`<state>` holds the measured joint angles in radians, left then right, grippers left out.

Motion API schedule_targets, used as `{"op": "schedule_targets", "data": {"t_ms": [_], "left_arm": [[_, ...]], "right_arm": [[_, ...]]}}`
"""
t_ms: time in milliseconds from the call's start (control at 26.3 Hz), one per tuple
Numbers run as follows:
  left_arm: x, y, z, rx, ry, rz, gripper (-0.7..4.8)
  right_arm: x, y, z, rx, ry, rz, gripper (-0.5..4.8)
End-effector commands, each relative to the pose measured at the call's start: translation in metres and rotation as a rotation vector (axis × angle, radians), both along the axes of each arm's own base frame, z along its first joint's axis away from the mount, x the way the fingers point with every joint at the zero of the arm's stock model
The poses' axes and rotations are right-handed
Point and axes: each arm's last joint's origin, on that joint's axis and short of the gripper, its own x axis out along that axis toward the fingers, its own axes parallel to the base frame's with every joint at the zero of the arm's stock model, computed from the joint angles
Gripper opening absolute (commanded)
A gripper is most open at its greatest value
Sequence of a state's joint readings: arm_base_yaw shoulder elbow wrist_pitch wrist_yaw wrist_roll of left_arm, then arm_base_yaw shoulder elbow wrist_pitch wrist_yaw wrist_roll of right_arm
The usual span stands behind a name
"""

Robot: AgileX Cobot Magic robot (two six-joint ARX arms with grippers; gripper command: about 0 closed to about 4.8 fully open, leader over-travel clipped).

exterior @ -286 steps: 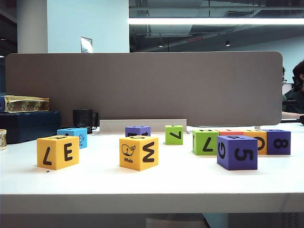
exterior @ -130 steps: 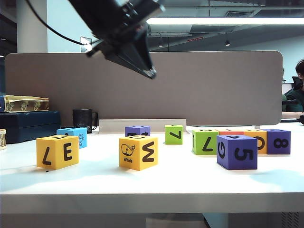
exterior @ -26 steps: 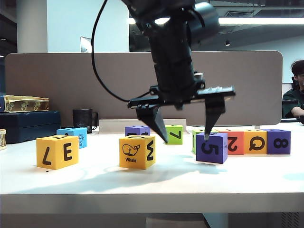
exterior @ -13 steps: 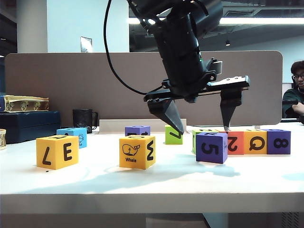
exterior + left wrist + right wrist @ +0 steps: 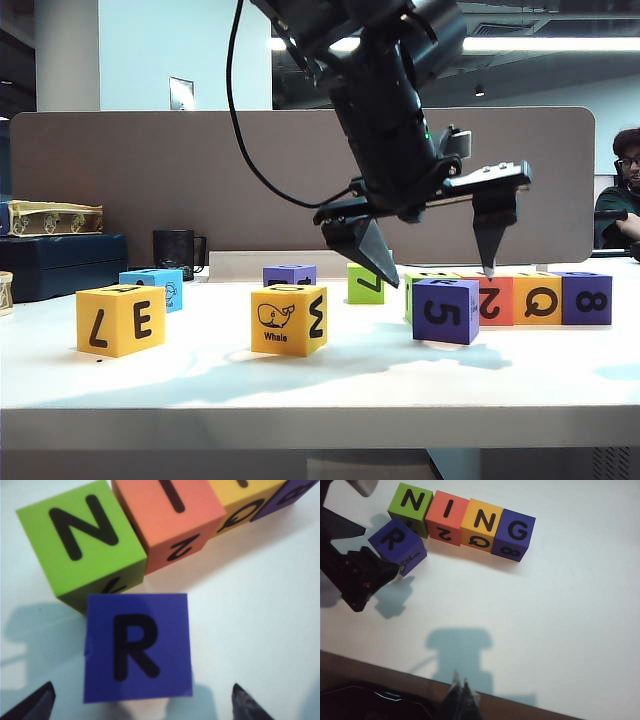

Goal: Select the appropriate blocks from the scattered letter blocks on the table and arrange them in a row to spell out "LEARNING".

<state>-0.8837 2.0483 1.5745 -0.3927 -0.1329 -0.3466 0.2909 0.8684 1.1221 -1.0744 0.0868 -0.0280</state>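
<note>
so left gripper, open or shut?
Open: the left gripper hangs above the purple R block, fingers spread wide, holding nothing.

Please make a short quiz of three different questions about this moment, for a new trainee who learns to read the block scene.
1. True or false: the left gripper is shut on the purple R block.
2. The four blocks already touching in a row show which letters on top? A) NING B) LEAR C) RING
3. Fill the gap: the top face of the green block shows the letter ___.

Key
1. False: its jaws stand open above the block, which rests on the table.
2. A
3. N

Not asked: the right gripper hangs shut, away from the blocks.
</note>
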Motion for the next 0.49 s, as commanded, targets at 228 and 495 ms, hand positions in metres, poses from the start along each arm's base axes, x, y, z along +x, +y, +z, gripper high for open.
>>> {"op": "schedule_targets", "data": {"t_ms": [228, 495], "left_arm": [[0.004, -0.005, -0.005, -0.032, -0.016, -0.001, 3.66], [0.006, -0.009, -0.014, -0.031, -0.015, -0.002, 3.57]], "right_arm": [[0.0, 0.0, 0.002, -0.001, -0.014, -0.001, -0.01], [0.0, 0.0, 0.002, -0.001, -0.014, -0.001, -0.01]]}}
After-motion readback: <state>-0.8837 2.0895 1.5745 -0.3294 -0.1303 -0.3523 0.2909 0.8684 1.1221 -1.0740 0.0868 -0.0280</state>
